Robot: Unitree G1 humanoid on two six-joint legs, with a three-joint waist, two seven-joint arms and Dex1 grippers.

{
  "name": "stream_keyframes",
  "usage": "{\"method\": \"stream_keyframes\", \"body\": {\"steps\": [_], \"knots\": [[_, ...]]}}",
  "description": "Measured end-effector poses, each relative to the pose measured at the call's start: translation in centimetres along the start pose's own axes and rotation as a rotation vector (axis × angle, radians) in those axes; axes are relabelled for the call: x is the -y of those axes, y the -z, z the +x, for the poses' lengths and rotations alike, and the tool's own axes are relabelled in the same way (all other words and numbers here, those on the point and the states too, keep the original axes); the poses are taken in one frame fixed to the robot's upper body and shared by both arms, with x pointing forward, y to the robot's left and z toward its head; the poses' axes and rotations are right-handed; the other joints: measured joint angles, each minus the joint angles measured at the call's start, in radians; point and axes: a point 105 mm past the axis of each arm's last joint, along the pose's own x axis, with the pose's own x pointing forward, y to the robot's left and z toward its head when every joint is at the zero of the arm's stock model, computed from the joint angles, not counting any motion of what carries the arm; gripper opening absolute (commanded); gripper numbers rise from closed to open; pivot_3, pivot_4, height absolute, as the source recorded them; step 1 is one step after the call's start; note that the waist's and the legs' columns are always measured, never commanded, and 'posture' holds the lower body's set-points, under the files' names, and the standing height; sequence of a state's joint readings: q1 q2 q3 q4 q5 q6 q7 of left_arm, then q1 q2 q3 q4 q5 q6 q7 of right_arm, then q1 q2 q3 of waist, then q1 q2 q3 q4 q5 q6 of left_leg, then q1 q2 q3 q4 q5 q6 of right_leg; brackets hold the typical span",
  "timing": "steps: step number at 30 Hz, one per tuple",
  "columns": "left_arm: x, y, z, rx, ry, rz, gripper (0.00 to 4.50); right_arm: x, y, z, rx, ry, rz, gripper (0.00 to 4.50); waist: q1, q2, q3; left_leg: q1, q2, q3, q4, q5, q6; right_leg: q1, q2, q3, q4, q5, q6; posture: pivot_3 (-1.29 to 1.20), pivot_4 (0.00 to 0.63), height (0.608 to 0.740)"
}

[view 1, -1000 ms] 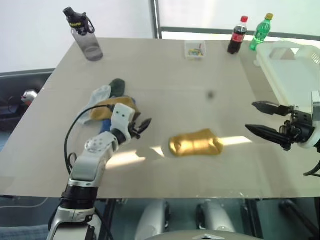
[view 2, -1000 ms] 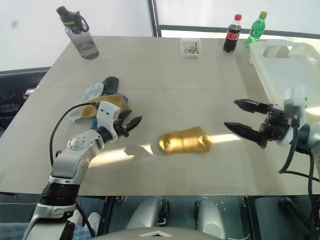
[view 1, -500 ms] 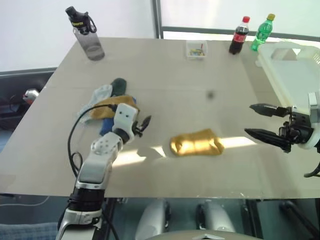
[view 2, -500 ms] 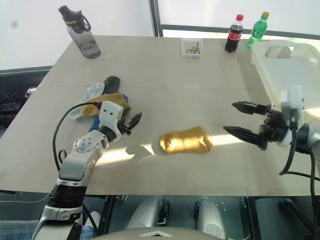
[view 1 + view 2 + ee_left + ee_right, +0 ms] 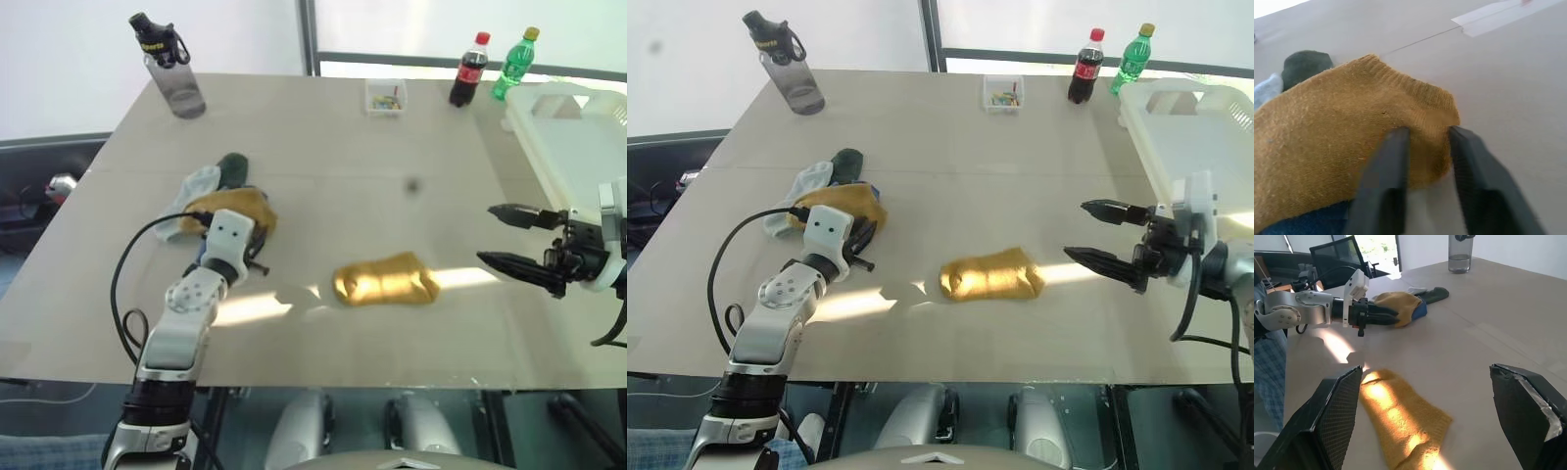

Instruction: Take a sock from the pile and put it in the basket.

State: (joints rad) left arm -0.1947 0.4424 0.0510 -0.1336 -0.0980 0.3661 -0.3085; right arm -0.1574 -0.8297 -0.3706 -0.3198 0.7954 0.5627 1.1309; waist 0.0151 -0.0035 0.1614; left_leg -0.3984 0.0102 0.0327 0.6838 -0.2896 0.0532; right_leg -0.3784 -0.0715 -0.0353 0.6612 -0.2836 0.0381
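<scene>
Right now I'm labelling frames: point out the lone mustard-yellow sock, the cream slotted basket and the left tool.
Lone mustard-yellow sock (image 5: 384,280), left eye view, its middle.
Cream slotted basket (image 5: 1136,117), right eye view, near rim.
Left tool (image 5: 1426,147), left wrist view, between fingertips.

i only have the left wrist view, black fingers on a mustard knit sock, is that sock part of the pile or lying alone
Observer: Part of the pile; the left gripper is closing on the mustard yellow knit sock at the heap's near edge.
Operator: any other sock out on the table
Observer: Yes, a second mustard yellow sock lies alone in mid-table, apart from the heap.
Operator: where's the basket
Observer: The large cream-white slotted plastic basket stands at the table's far right edge.
Operator: right arm busy
Observer: No, the right gripper hangs open above the table in front of the basket, holding nothing.
</scene>
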Motion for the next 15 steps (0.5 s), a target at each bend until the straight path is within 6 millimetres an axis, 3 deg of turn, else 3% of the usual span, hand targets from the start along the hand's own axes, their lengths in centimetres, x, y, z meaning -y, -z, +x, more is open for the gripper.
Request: {"method": "stream_keyframes", "body": {"steps": [10,15], "knots": [[0.0,-0.1,0.1,0.005,0.001,-0.003,0.12,0.1,0.0,0.0,0.004,0.007,-0.003,4.33,0.0,0.0,0.0,0.0,0.0,0.0,0.0,0.0,0.0,0.0,0.0,0.0,0.0,0.0,0.0,0.0,0.15,0.74],[0.9,-2.0,0.8,0.072,0.03,-0.046,0.12,0.1,0.0,0.0,0.013,0.01,-0.011,4.33,0.002,0.0,0.0,0.0,0.0,0.0,0.001,0.0,0.0,0.0,0.0,0.0,0.0,0.0,0.0,0.0,0.15,0.74]]}}
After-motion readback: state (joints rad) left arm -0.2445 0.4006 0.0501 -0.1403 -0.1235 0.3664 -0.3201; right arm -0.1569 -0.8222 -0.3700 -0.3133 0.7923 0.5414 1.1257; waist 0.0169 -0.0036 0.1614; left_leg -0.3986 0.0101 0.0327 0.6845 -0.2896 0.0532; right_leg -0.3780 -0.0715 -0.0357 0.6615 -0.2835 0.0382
